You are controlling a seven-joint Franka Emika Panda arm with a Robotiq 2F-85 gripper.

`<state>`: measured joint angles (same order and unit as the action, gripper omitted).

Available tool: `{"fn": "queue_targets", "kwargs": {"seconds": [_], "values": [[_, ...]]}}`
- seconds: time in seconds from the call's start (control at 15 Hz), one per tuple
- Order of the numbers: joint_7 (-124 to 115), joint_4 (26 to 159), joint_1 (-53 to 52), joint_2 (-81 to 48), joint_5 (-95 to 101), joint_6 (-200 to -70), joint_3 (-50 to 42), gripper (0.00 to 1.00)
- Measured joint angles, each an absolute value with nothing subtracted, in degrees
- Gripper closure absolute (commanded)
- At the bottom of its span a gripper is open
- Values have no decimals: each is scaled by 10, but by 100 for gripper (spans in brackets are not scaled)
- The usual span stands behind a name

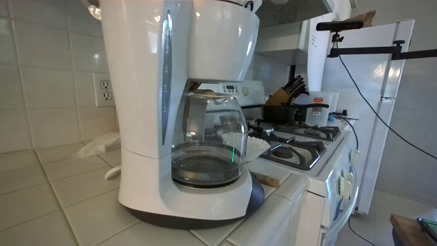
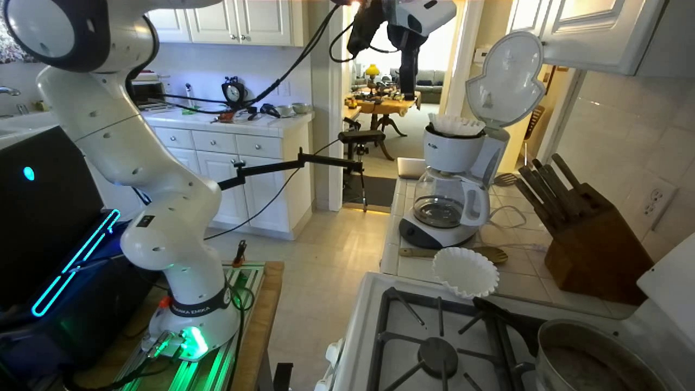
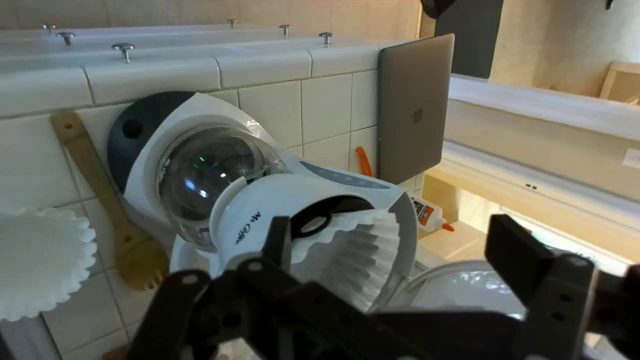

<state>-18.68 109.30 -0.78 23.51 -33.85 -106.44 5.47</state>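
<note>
My gripper (image 3: 395, 245) is open with nothing between its fingers in the wrist view. In an exterior view the gripper (image 2: 408, 70) hangs in the air near the coffee maker (image 2: 453, 155), level with its raised lid (image 2: 505, 79). A white pleated paper filter (image 3: 350, 250) sits in the top of the coffee maker, nearest the gripper. Its glass carafe (image 3: 210, 165) stands on the base. Another white filter (image 2: 466, 271) lies between the coffee maker and the stove, and also shows in the wrist view (image 3: 40, 265). The gripper is out of view in an exterior view showing the coffee maker (image 1: 143, 102) up close.
A wooden utensil (image 3: 95, 165) lies beside the coffee maker. A knife block (image 2: 597, 244), stove (image 2: 380, 293) and pot (image 2: 597, 347) are nearby. A laptop (image 3: 415, 115) and glue bottle (image 3: 427, 215) are behind it. A camera arm (image 2: 304, 160) reaches out at mid-height.
</note>
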Motion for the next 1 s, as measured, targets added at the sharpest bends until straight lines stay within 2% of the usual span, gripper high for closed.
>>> {"fn": "queue_targets", "kwargs": {"seconds": [0.07,0.13,0.2,0.73,0.87,1.0], "values": [[-175,1086,-14,234,-329,-1074,62,14],[-162,1079,-19,232,-319,-1087,68,29],[-149,1072,-24,228,-307,-1102,74,31],[-68,1037,-49,166,-173,-1253,104,89],[-66,1031,-50,148,-140,-1274,107,100],[-67,1027,-51,132,-111,-1281,109,100]]}}
